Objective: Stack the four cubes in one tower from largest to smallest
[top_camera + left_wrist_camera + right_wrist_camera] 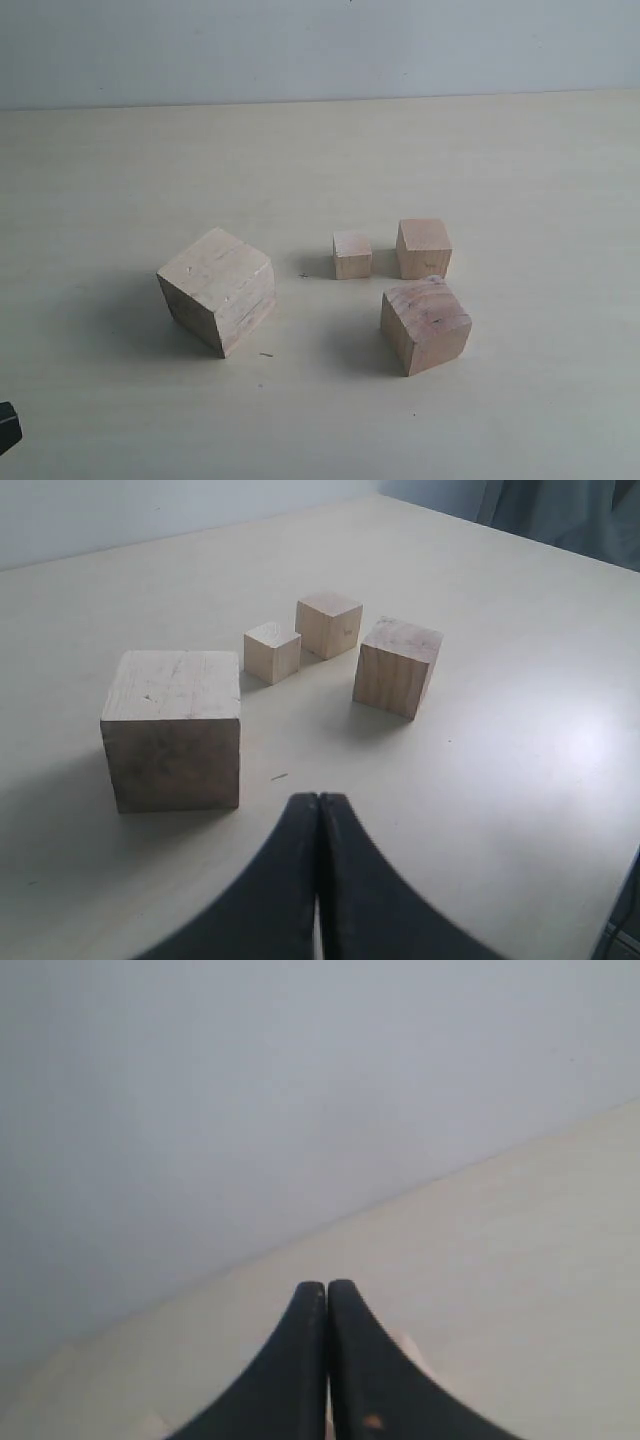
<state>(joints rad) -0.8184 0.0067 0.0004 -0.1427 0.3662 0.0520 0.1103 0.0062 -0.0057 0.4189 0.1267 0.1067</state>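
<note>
Left gripper [318, 802] nearest, jaws pressed together, empty, pointed at the cubes from short of them. Largest cube [217, 288] stands alone on the bench [120, 160] with room around it, so likely the base. Second cube [426, 324] is off to its right. Beyond that, third cube [424, 248] and smallest cube [352, 254] sit side by side, apart. Nothing stacked yet. Right gripper [327, 1288], jaws closed on nothing, faces the wall [200, 1080], on the move.

Cubes [217, 290] bare matt wood; table [520, 160] smooth.
</note>
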